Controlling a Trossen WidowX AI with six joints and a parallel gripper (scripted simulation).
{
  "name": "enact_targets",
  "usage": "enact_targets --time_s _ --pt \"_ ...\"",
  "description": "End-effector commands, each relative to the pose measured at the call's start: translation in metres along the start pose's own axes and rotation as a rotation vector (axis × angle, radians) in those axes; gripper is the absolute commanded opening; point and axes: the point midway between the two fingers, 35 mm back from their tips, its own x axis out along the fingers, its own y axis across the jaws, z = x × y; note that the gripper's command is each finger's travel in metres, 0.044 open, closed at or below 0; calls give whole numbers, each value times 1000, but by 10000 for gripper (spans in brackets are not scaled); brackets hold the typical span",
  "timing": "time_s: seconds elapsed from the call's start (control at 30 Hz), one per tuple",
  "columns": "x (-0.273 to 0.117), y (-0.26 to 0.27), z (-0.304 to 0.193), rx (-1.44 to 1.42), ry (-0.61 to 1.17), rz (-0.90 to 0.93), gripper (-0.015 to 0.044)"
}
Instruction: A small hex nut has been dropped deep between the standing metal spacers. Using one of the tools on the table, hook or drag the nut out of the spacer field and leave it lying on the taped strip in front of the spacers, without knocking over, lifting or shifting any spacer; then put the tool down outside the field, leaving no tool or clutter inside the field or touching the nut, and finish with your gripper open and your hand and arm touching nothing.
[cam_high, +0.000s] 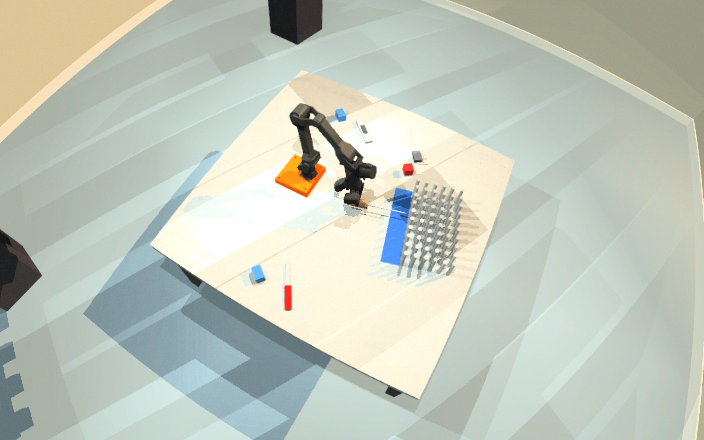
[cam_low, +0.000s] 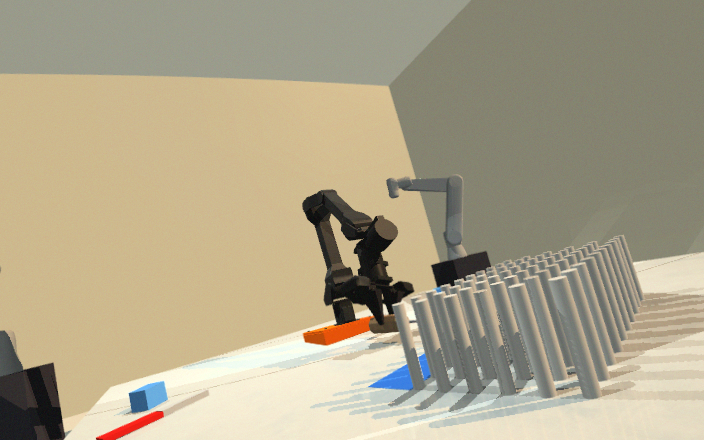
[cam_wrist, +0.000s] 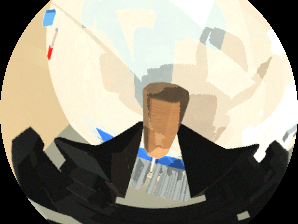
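Toward three o'clock from orange base (cam_high: 290, 182) (cam_low: 317, 338), gripper (cam_high: 358, 201) (cam_low: 385, 317) (cam_wrist: 160, 125) clasps wooden-handled tool (cam_high: 360, 203) (cam_low: 382, 325) (cam_wrist: 164, 122); thin shaft crosses blue strip (cam_high: 393, 243) (cam_low: 397, 379) (cam_wrist: 172, 162) toward metal spacers (cam_high: 449, 265) (cam_low: 530, 339) (cam_wrist: 172, 185), tip apparently among them.

- A robotics lab or workshop, by its look;
- a black six-joint arm (cam_high: 332, 135) (cam_low: 329, 243) stands bolted to a table (cam_high: 332, 311) (cam_low: 290, 394);
- a grey robot arm (cam_low: 454, 212) stands on a dark pedestal (cam_low: 461, 269) beyond.

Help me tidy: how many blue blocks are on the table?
2: one block beside the red-handled tool, another up and right of the orange base, top view.
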Motion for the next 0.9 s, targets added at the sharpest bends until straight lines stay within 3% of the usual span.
enact_targets --time_s 0.0,0.87 --pt "1 1 -3 4 1 5 0" --pt "4 1 -19 4 2 5 0"
